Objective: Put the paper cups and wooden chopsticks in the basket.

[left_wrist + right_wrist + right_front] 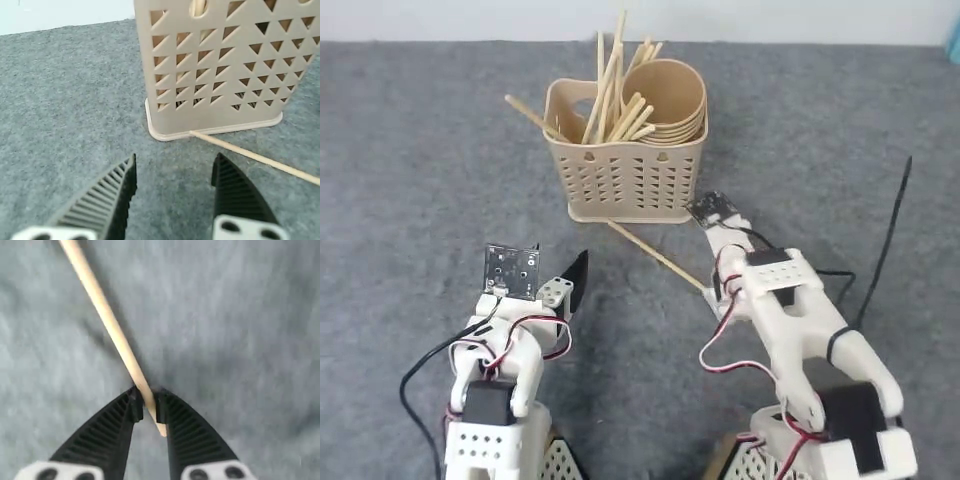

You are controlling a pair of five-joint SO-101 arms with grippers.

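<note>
The right claw point(148, 410) is clenched on the one loose stick point(102, 312). It pinches the stick close to its near end, & a short bit of the tip pokes out behind the fingers. The rest of the stick runs away from the claw along the grey mat point(410, 150). Its far tip sits at the bottom edge of the basket point(638, 180), touching it or nearly. So the stick's long way points from the claw at the basket, on a slant toward the left arm's side.

The left claw point(176, 159) is released, w/ nothing between its fingers. It hangs low over the mat & faces the basket front. The stick's far end is near it but apart. The right arm has the stick, so the job is its own, I think.

The basket stands upright at the far side of the mat. The cups point(675, 95) are stacked inside it, tilted, on the right arm's side. The other sticks point(615, 95) lean in it too.

Next, I guess: lift the held end so the far tip comes off the mat, carry it over the rim, let go. The grip is at the end, not the middle, so the stick may swing or slip. The far tip could also catch the basket wall.
</note>
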